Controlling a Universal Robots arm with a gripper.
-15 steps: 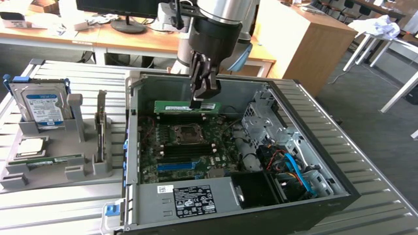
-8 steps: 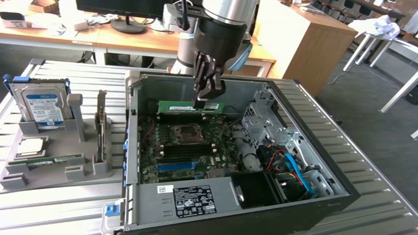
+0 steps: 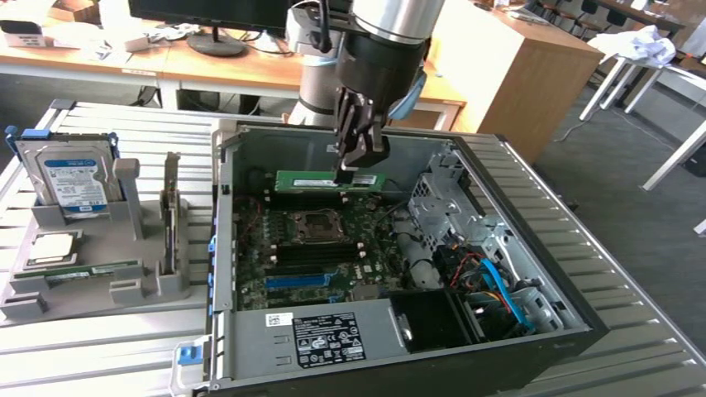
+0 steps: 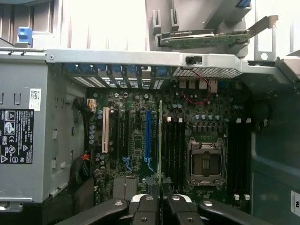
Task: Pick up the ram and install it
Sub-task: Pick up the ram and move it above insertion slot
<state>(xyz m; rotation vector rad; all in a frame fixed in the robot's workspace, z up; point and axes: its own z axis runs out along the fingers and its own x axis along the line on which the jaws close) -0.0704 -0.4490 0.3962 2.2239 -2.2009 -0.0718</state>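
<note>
The gripper (image 3: 359, 171) is pinching the ram (image 3: 314, 179), fingers closed on its top edge toward the exterior view's right end. The ram hangs level inside the open computer case (image 3: 574, 322), over the motherboard (image 3: 320, 260), on the power supply's side of the processor socket (image 3: 317, 223). The wrist view shows it edge-on.

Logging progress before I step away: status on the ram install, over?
Gripper shut on ram. Ram held over motherboard inside open case, not seated. Nothing visible between ram and memory slots.
</note>
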